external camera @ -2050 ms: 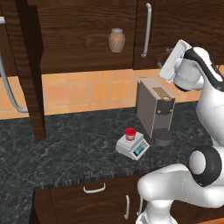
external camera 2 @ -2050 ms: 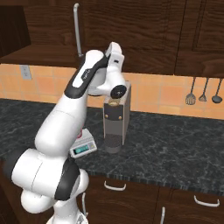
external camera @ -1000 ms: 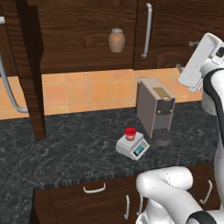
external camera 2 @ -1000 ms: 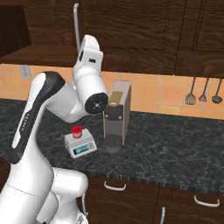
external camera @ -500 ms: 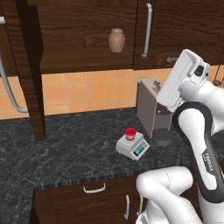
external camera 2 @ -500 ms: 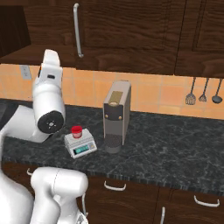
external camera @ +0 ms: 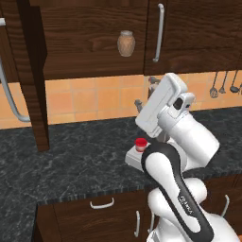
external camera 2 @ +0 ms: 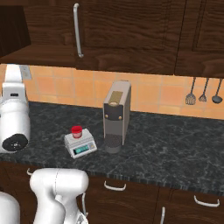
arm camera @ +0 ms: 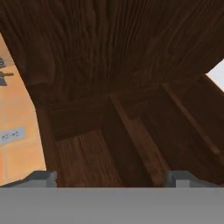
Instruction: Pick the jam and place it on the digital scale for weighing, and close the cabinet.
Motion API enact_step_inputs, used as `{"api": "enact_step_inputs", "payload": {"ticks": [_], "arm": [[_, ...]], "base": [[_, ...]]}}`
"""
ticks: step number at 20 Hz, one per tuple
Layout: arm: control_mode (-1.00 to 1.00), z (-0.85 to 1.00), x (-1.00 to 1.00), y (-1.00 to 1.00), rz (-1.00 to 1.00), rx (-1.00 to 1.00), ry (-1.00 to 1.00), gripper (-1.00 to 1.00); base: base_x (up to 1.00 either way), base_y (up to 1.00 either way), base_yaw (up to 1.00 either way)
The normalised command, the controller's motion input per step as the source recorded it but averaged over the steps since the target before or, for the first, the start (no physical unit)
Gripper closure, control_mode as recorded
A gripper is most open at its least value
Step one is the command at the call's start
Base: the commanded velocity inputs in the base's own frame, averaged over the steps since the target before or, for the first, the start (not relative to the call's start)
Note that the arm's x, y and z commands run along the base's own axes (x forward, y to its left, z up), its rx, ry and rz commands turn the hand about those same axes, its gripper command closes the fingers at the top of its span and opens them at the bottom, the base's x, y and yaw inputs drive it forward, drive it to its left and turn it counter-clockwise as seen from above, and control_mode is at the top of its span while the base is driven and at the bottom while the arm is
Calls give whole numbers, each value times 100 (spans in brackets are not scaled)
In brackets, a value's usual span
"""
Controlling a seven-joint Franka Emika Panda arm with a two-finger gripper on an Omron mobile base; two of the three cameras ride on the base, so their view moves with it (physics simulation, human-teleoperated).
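Heads up on where you stand: the tiny red-lidded jam jar (external camera: pixel 140 143) is sitting on the flat top plate of the small light-grey digital scale (external camera 2: pixel 80 144). The scale is on the black speckled counter (external camera: pixel 71 160), towards its front edge and just beside the tall grey coffee machine (external camera 2: pixel 116 116). So I'd call the weighing half done, and what's left is the big dark-brown wooden wall cabinet (external camera: pixel 85 38).

Your two-finger gripper (arm camera: pixel 111 177) has its jaws spread wide and nothing between them. The hand camera is staring up close at dark wood panelling, and I honestly can't tell which panel that is.

The thing that matters for the next move is the open cabinet door (external camera: pixel 33 71). It sticks out towards you, nearly edge-on, over the left end of the counter, well to the left of where your hand hangs above the scale. Its long axis is vertical, and so is the long silver bar handle (external camera: pixel 7 90) curving off its outer face. The tan-brown ceramic jar (external camera: pixel 125 43) sits on the shelf inside, back from the opening, so it shouldn't be in the door's way.

My read is that you need to get round to the far left face of that door and push it rightwards. You'd be pressing across the door's width, not along its height. Watch that long reach to the left.
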Motion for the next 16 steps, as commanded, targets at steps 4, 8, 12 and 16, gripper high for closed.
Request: {"api": "enact_step_inputs", "payload": {"ticks": [4,8,12,16], "arm": [[-100,-11,-32,32,0,0,0,-100],[-100,-10,-33,58,0,-2,0,-100],[-100,-1,-59,47,0,-3,-4,-100],[-100,0,-68,31,0,-3,-6,-100]], "base": [[0,0,0],[0,0,0],[0,0,0],[0,0,0]]}}
